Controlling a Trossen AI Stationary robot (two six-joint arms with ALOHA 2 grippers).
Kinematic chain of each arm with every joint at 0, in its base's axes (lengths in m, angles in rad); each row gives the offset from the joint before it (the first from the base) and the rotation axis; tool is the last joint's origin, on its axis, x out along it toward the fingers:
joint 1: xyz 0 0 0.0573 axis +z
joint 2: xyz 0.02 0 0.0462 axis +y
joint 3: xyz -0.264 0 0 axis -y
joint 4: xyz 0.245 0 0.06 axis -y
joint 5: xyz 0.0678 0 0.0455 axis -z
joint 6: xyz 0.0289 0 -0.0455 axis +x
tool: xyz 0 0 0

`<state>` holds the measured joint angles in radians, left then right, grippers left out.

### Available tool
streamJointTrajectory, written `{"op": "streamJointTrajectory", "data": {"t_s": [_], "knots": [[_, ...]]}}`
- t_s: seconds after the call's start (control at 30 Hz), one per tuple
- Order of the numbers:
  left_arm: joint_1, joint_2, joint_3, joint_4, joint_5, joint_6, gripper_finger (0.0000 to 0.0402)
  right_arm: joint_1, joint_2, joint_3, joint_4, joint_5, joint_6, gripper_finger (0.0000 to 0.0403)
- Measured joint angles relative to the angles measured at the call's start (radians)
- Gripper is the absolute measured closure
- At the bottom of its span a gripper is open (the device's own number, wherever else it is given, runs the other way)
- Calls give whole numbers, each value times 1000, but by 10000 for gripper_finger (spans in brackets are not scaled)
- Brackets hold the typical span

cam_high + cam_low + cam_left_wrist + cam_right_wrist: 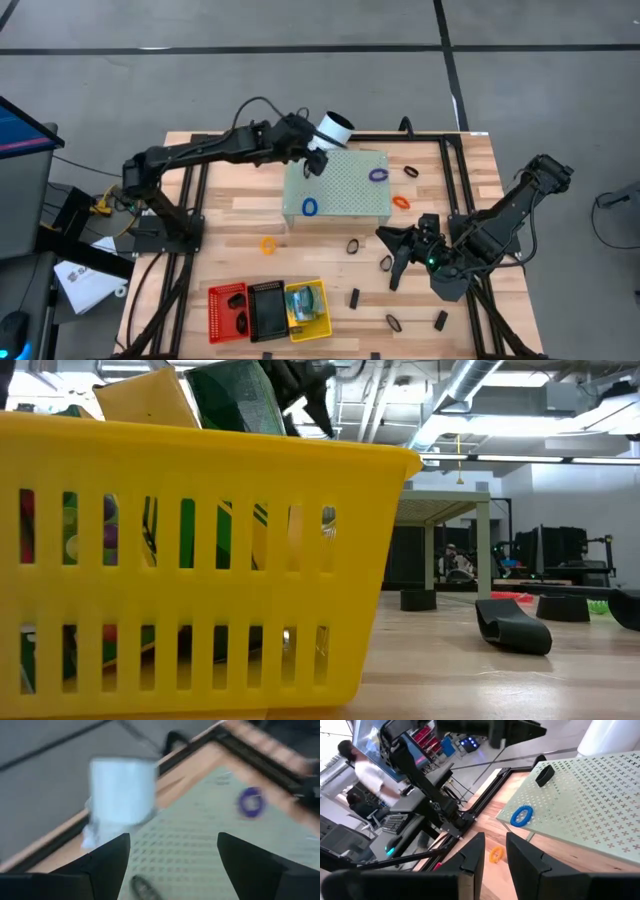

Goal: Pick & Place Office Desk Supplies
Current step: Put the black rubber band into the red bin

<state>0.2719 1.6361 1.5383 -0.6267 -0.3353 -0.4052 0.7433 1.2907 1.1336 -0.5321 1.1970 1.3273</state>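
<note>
Left gripper [313,166] hovered open above the black clip [544,775] on the perforated block [350,190]; clip judged light, stiff, best pinched across its sides. Right gripper's [400,252] fingers stood slightly apart, empty.

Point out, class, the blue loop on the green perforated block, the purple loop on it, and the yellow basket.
blue loop [310,207]: high view, on its ring.
purple loop [378,175]: high view, on its ring.
yellow basket [200,440]: low view, on its front rim.

Yellow basket [200,560] — cut off, hiding the table.
</note>
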Motion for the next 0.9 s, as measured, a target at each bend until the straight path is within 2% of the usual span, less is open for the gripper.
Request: {"op": "streamJointTrajectory", "data": {"t_s": [0.2,0.43,0.9], "knots": [[38,77,-2,-113,19,-123,107,0,0,0,-11,-16,0,326],[38,131,0,-118,41,-177,107,0,0,0,-11,-29,8,326],[30,192,1,-216,42,-206,113,2,0,0,-5,-29,8,326]]}}
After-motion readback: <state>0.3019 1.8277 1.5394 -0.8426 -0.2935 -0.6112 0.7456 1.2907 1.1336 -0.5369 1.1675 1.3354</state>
